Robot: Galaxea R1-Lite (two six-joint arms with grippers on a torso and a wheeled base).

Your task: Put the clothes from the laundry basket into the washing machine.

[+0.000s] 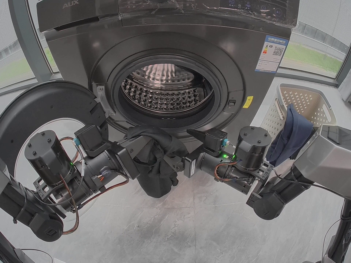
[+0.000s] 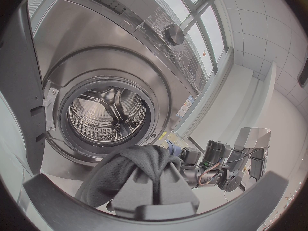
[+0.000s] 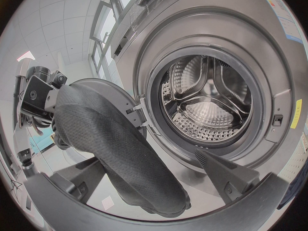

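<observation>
Left hand [image 2: 155,180] pinches a black, mesh-textured garment [image 1: 158,157], bunched and drooping.

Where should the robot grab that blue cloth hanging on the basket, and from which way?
Grab the bunched top fold of the blue cloth, where it drapes over the near rim of the laundry basket. Come from above. The rest hangs loose down the outside, so a lift straight up should probably free it.
</observation>
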